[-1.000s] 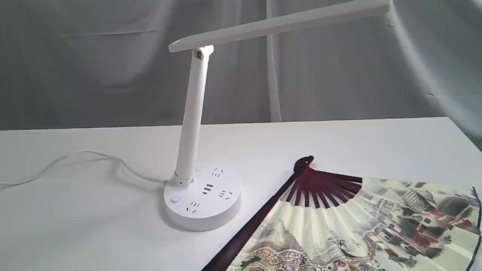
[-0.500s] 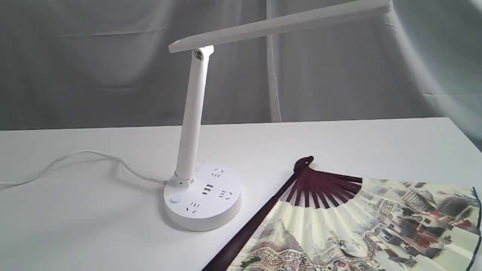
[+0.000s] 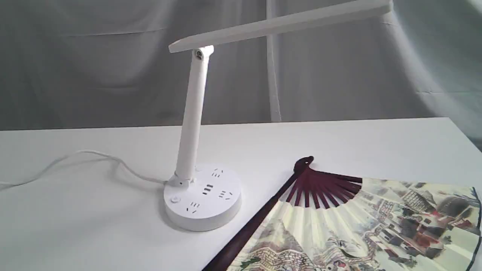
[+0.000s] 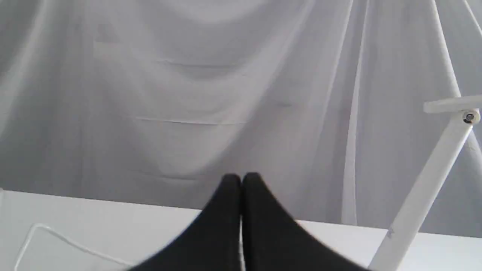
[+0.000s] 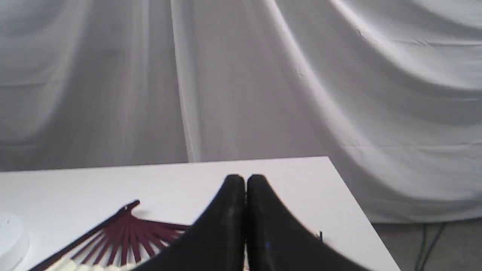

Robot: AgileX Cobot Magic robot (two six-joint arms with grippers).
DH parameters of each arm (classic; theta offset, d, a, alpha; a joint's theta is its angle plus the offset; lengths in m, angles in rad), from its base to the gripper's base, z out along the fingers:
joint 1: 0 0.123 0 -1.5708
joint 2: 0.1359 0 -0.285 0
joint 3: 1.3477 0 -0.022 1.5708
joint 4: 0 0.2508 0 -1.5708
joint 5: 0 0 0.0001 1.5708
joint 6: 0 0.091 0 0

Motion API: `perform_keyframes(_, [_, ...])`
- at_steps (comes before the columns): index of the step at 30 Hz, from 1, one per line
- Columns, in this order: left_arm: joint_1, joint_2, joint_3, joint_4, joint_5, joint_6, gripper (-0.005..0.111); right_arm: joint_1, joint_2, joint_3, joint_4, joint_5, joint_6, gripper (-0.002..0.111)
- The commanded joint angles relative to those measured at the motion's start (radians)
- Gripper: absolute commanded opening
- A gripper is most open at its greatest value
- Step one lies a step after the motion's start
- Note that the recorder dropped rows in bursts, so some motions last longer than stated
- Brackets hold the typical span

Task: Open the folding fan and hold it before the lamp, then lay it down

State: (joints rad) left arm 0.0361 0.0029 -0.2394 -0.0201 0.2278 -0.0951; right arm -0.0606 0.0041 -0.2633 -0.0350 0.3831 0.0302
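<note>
The folding fan (image 3: pixel 350 222) lies spread open on the white worktop (image 3: pixel 75 226). Its maroon ribs radiate from a pivot near the round base of the lamp (image 3: pixel 192 124), and its painted leaf faces up and runs past the frame's edge. Neither arm touches it. The left tool (image 4: pixel 241 180) and the right tool (image 5: pixel 245 180) each hover over the worktop with their 2 fingers pressed together, gripping nothing. With the fan open and down, the task appears all but finished. Any retreat is best made upward and away, clear of the lamp's bar head and the fragile paper leaf.
</note>
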Motion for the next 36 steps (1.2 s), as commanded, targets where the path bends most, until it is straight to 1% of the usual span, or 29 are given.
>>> perform_keyframes(1, [-0.005,-0.003,0.049,-0.011,-0.114,-0.014,0.000,0.002,-0.004,0.079,0.041,-0.188,0.007,0.000])
perform_keyframes(7, [-0.005,-0.003,0.165,-0.011,-0.205,-0.010,0.000,0.002,-0.004,0.185,0.051,-0.236,0.007,0.000])
perform_keyframes(10, [-0.005,-0.003,0.224,-0.011,-0.233,-0.010,0.000,0.002,-0.004,0.263,0.051,-0.307,0.005,0.000])
perform_keyframes(11, [-0.005,-0.003,0.239,-0.011,-0.247,-0.010,0.000,0.002,-0.004,0.263,0.051,-0.331,0.005,0.000])
perform_keyframes(12, [-0.005,-0.003,0.239,-0.011,-0.257,-0.010,0.000,0.002,-0.004,0.263,0.051,-0.274,0.003,0.000])
perform_keyframes(13, [-0.005,-0.003,0.239,-0.011,-0.246,-0.010,0.000,0.002,-0.004,0.263,0.028,-0.239,-0.003,0.000])
perform_keyframes(14, [-0.005,-0.003,0.239,-0.011,-0.196,-0.010,0.000,0.002,-0.004,0.263,0.023,-0.239,-0.003,0.000])
perform_keyframes(19, [-0.005,-0.003,0.239,0.033,-0.082,-0.008,0.000,0.002,-0.004,0.263,0.023,-0.216,-0.003,0.000])
perform_keyframes(22, [-0.005,-0.003,0.239,0.051,-0.020,-0.009,0.000,0.002,-0.004,0.263,0.025,-0.150,-0.003,0.000])
perform_keyframes(36, [-0.005,-0.003,0.239,0.059,-0.044,-0.005,0.000,0.002,-0.004,0.263,0.029,-0.154,0.001,0.000])
